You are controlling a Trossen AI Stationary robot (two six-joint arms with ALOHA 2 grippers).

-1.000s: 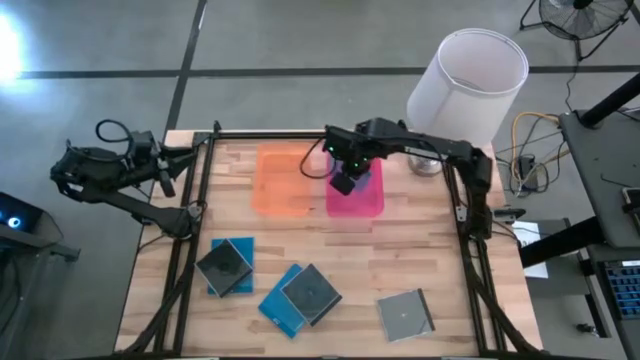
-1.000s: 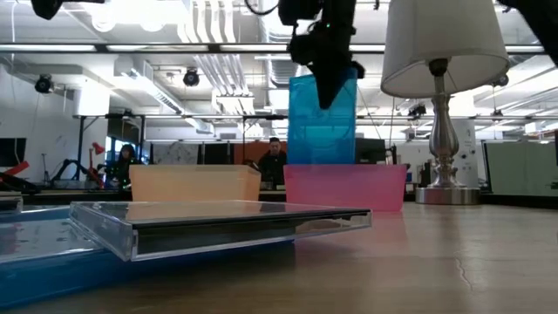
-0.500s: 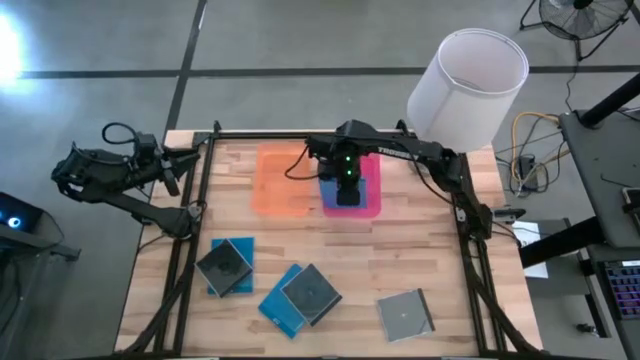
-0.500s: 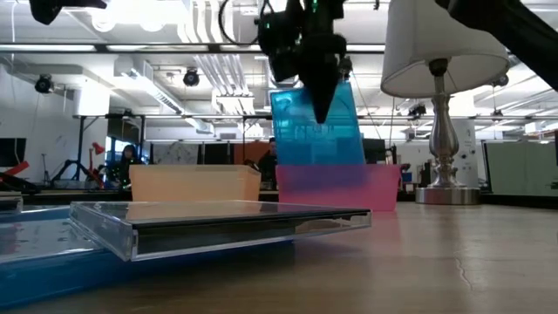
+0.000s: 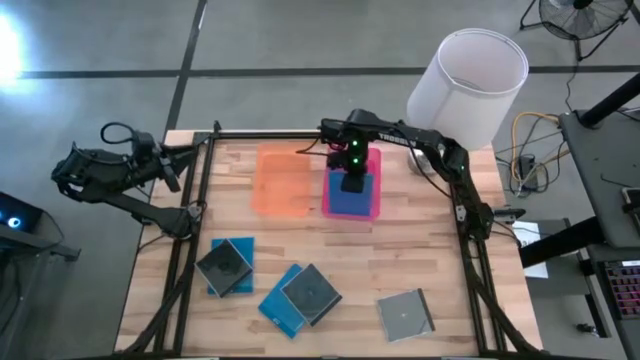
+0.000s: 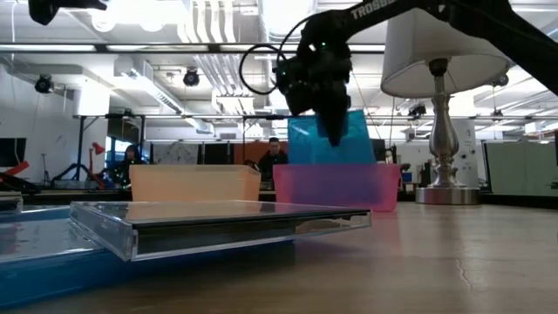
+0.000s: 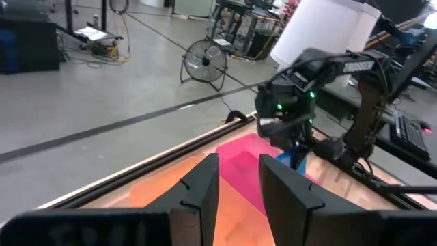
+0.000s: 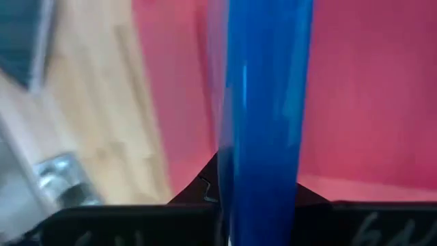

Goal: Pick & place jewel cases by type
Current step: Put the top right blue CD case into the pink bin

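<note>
The right gripper point(image 5: 352, 178) pinches a blue case point(image 6: 330, 137) and holds it tilted, partly down inside the pink tray point(image 5: 374, 205); the placing step seems nearly done, and next it need only let go. The left gripper point(image 7: 234, 188) waits off the wooden table point(image 5: 450, 270), fingers parted, while other cases point(image 5: 309, 293) lie at the near edge, with a lamp point(image 6: 445, 52) and workshop behind.

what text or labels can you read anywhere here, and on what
"TROSS…": white letters on the right arm in the low view, cut off by the picture's top edge.
White lettering on the same arm in the high view: too small to read.
Cases, trays, lamp: no readable text.
</note>
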